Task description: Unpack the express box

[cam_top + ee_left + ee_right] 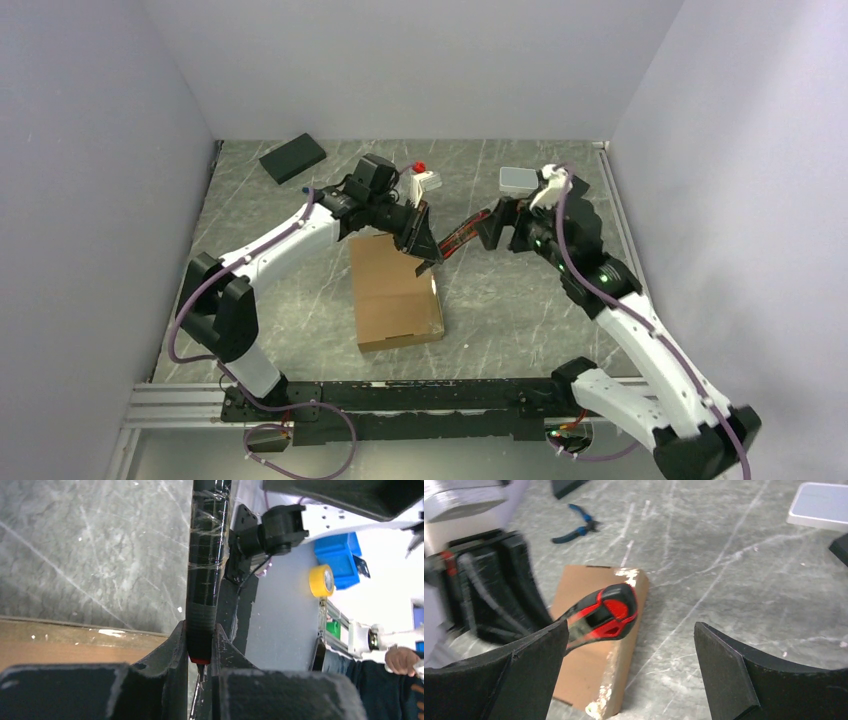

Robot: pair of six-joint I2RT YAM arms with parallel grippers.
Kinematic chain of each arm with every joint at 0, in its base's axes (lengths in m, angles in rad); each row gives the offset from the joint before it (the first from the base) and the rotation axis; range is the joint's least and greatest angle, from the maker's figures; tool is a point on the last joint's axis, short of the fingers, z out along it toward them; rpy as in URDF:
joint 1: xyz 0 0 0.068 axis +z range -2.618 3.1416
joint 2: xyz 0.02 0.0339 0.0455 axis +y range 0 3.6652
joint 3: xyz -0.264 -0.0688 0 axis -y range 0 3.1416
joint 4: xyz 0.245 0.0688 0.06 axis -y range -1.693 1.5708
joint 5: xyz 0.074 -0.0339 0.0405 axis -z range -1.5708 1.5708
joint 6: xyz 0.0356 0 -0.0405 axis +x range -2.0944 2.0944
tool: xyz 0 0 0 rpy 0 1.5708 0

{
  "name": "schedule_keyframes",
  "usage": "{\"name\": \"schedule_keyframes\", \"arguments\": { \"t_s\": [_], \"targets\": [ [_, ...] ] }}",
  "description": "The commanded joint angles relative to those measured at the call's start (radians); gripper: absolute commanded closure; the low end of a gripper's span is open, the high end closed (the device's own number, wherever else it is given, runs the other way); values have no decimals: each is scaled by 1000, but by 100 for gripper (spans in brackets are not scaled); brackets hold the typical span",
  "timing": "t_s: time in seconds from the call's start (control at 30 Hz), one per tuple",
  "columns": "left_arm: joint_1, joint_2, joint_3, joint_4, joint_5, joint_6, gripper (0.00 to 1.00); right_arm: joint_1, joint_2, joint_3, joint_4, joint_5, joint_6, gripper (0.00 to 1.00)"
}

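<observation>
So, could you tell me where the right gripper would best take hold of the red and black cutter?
Probably the free handle end of the cutter, approached from the right: the left gripper is shut on the opposite end, and the handle points between the open fingers of the right gripper.

White arm links [290, 235] with black joints [232, 310]; purple cables [177, 325]; matte black fingers [734, 670]

Reaches forward and inward with the left arm [290, 232], wrist pitched down; pinches a black-and-red tool handle [205, 580] in the left gripper [200, 642], 2 fingers nearly together; bends the right arm [625, 305] in toward centre; spreads the right gripper [631, 630] wide, gripping nothing.
</observation>
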Motion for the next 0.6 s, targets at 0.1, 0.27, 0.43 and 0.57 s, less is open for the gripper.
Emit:
{"name": "schedule_keyframes", "arguments": {
  "t_s": [0.1, 0.27, 0.43, 0.57],
  "targets": [
    [-3, -64, 14, 31, 219, 109, 100, -6, -157, -64, 60, -247, 16, 0],
    [-4, -86, -32, 153, 322, 41, 100, -7, -156, -101, 201, -501, 86, 0],
    [-3, -103, -56, 218, 358, 7, 100, -7, -147, -171, 461, -657, 227, 0],
    [-3, -121, -76, 260, 365, -13, 100, -7, -141, -244, 652, -661, 351, 4]
  ]
}}
